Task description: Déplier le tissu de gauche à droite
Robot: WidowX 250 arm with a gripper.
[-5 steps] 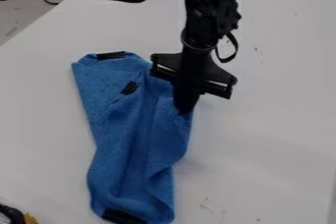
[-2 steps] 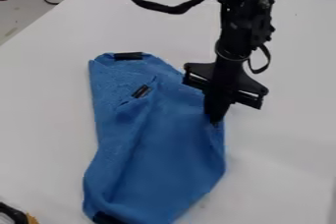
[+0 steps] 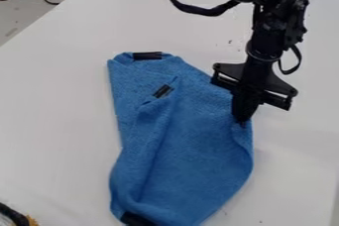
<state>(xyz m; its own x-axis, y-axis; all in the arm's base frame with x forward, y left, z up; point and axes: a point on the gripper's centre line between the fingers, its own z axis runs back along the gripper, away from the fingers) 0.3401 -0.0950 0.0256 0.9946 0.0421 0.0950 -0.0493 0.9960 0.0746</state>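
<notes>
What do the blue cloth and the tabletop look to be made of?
The cloth looks like soft, matte woven or knitted fabric, perhaps microfibre, given its fuzzy surface and rounded folds. The tabletop seems a smooth, hard white board, possibly laminate, since it lies flat and even.

Blue cloth (image 3: 205, 145): partly unfolded on the white table (image 3: 53, 121), long axis running far to near. Left portion: folded, with a raised lengthwise crease. Right portion: spread broader, outer edge curved. Black strips: one at far edge (image 3: 147, 55), one beside the crease (image 3: 162, 91), one at near edge (image 3: 136, 219).
</notes>
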